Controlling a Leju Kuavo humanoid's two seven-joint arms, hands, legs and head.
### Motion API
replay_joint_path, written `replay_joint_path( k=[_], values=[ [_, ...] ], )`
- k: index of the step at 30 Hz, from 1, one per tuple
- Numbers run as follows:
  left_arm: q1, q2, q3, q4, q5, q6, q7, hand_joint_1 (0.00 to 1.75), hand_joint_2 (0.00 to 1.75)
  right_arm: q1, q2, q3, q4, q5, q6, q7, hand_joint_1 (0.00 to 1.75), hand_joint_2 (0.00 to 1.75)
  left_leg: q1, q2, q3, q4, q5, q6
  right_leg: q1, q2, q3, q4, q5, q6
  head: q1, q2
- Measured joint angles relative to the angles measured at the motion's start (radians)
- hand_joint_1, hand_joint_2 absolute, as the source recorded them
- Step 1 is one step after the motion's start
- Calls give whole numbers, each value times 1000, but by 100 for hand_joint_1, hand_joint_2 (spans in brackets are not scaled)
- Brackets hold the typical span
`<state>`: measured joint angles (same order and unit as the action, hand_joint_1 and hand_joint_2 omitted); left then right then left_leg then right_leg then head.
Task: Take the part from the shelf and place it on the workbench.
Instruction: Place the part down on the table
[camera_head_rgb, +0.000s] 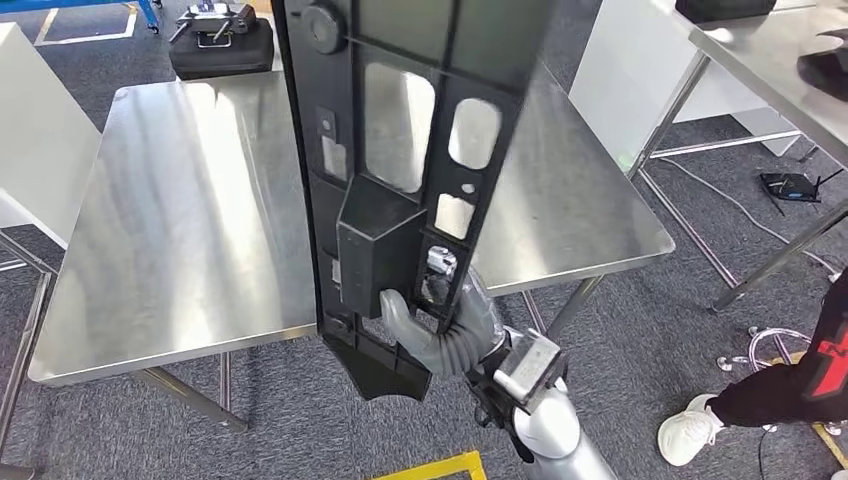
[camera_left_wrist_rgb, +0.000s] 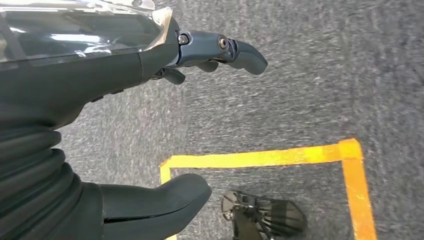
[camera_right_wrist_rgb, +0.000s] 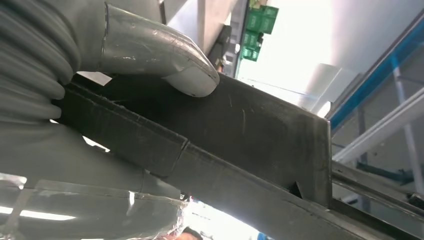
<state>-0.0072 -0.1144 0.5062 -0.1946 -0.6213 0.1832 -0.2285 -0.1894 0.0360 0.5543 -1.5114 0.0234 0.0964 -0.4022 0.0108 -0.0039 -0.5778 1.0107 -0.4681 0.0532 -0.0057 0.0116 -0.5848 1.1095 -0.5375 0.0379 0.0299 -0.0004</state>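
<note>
**Part held above the worktop**

The steel worktop (camera_head_rgb: 180, 230) lies ahead. The long black part (camera_head_rgb: 400, 150) stands upright above its near edge, gripped low by the right hand (camera_head_rgb: 440, 325). It should be tilted flat gently. The left hand (camera_left_wrist_rgb: 150, 120) hangs empty, fingers apart.

The part (camera_head_rgb: 400, 190) is showing plain black, its cut-out windows letting the silver through. The surface (camera_head_rgb: 190, 210) is gleaming bare silver steel with pale glare. The right hand (camera_head_rgb: 440, 325) is showing grey, ribbed at the cover. The left hand (camera_left_wrist_rgb: 90, 125) is looking dark grey-blue. The carpet floor (camera_left_wrist_rgb: 300, 100) is showing speckled grey, with a yellow-orange tape line (camera_left_wrist_rgb: 280, 156) crossing it.
</note>
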Motion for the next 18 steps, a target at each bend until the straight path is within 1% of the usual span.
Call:
replay_joint_path(
  k=[2, 3, 4, 5, 6, 7, 8, 9, 11, 13, 14, 15, 16, 17, 18],
  values=[
    [-1, 0, 0, 0, -4, -2, 0, 0, 175, 11, -2, -5, -5, 6, -3, 3, 175, 175, 0, 0, 7, 0, -9, 5, -1, 0, -83, 131, -38, 1, 1, 0],
    [-1, 0, 0, 0, -6, -4, 0, 0, 175, 18, -3, -7, -6, 9, -3, 4, 175, 175, -1, 0, 12, 0, -14, 6, -2, 0, -116, 171, -43, 5, 1, 0],
    [0, 0, 0, 0, -7, -6, 0, 0, 175, 24, -5, -9, -7, 11, -4, 5, 175, 175, -1, 0, 19, 0, -20, 5, -3, -1, -132, 175, -32, 12, 1, 0],
    [0, -1, 0, 0, -8, -7, 0, 0, 175, 28, -6, -11, -7, 12, -4, 5, 175, 175, -1, -1, 29, 0, -26, 4, -5, -1, -126, 140, -6, 21, 1, 0],
    [0, -1, 0, 0, -9, -8, 0, 0, 175, 30, -6, -12, -9, 13, -4, 6, 175, 175, 0, -2, 39, 0, -34, 1, -6, -3, -104, 73, 33, 30, 1, 0],
    [0, -1, 0, 0, -9, -9, 0, 0, 175, 31, -7, -14, -10, 13, -4, 6, 175, 175, -1, -2, 50, 0, -42, -3, -6, -6, -79, 2, 69, 33, 1, 0],
    [-1, -1, 0, 0, -10, -10, 0, 0, 175, 32, -7, -14, -12, 13, -5, 6, 175, 175, -2, -3, 58, 0, -49, -7, -4, -9, -58, -52, 86, 26, 1, 0],
    [-1, -1, 0, 0, -10, -10, 0, 0, 175, 33, -7, -15, -14, 13, -5, 6, 175, 175, -3, -2, 63, -1, -56, -14, -1, -12, -43, -85, 95, 15, 1, 0],
    [-2, -1, 0, 0, -13, -10, 1, 0, 175, 37, -7, -18, -17, 15, -6, 7, 175, 175, -4, -1, 70, 2, -62, -26, 3, -12, -32, -95, 89, -12, 0, 0],
    [-4, -1, 0, 0, -17, -10, 1, 0, 175, 42, -5, -22, -21, 20, -6, 7, 175, 175, -2, 1, 71, 21, -71, -36, -3, -8, -14, -99, 93, -27, 0, 0],
    [-5, -1, 0, 0, -19, -10, 1, 0, 175, 42, -3, -24, -23, 22, -6, 7, 175, 175, -1, 1, 60, 47, -83, -40, -5, -7, -4, -100, 89, -34, -1, 0],
    [-6, -1, 0, 0, -20, -10, 1, 0, 175, 42, -1, -25, -25, 24, -6, 7, 175, 175, 0, 1, 35, 92, -102, -44, -7, -7, 3, -101, 85, -40, -1, 0],
    [-7, -1, 0, 0, -20, -10, 1, 0, 175, 43, 0, -27, -26, 24, -6, 7, 175, 175, 1, 1, -1, 152, -126, -48, -6, -7, 9, -101, 80, -46, -2, 0],
    [-6, -1, -1, 0, -20, -11, 1, 0, 175, 45, 1, -28, -26, 24, -6, 7, 175, 175, 1, 1, -42, 212, -149, -51, -5, -6, 13, -101, 75, -50, -2, 0],
    [-6, -1, -1, 0, -21, -11, 1, 0, 175, 48, 2, -29, -26, 25, -6, 7, 175, 175, 1, 1, -80, 256, -161, -52, -3, -4, 18, -101, 69, -52, -2, 0]
  ],
)
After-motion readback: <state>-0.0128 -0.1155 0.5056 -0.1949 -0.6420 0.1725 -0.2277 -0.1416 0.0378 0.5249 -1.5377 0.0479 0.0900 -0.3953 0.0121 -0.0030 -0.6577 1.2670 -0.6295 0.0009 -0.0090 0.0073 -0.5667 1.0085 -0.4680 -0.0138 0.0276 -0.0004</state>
